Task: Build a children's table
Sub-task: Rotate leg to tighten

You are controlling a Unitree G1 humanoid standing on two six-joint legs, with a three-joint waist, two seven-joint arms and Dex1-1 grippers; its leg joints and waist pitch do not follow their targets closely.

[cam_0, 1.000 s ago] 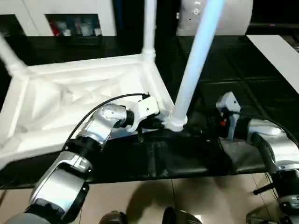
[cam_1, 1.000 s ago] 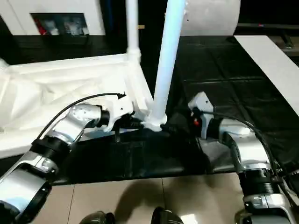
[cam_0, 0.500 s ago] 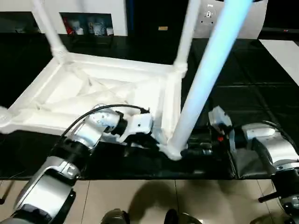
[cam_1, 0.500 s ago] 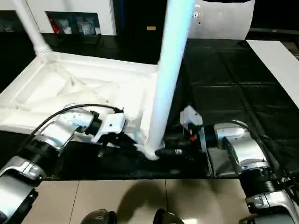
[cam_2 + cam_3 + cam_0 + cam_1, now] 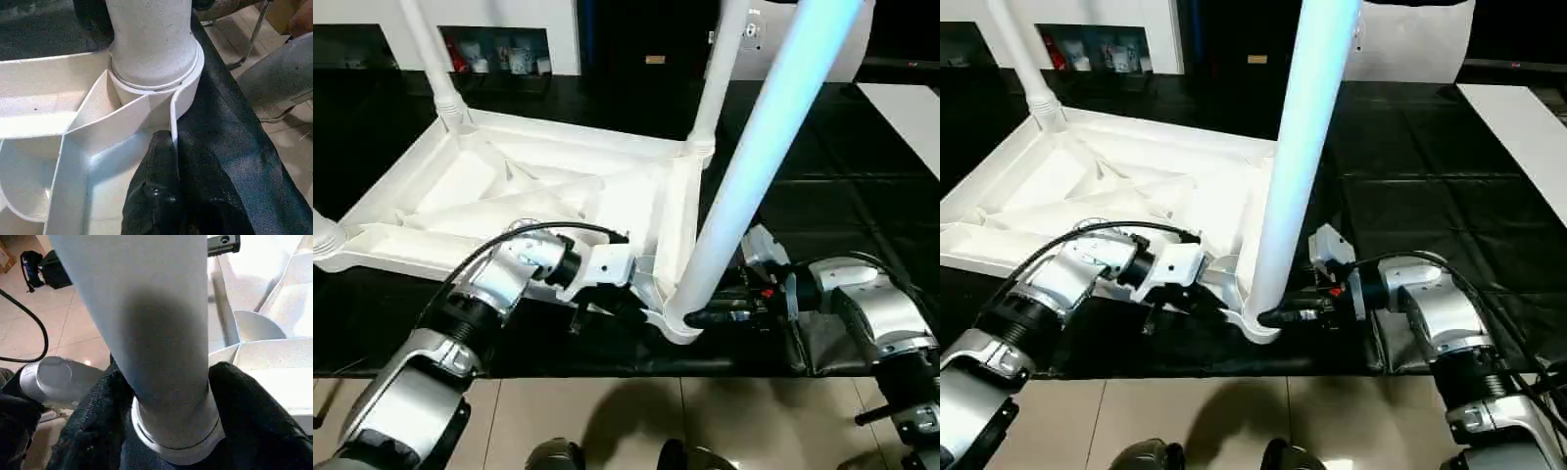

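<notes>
Right gripper (image 5: pixel 166 396) of mine is clamped around the near leg (image 5: pixel 754 166) just above its corner socket (image 5: pixel 188 78). Left gripper (image 5: pixel 166 161) is pinching the rim of the upside-down table top (image 5: pixel 519 196), which is lying on the black mat (image 5: pixel 822 186).

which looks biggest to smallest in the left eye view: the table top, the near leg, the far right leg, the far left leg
1. table top
2. near leg, enlarged by nearness to the camera
3. and 4. far right leg and far left leg: too alike, both cut off by the picture's upper edge.
</notes>
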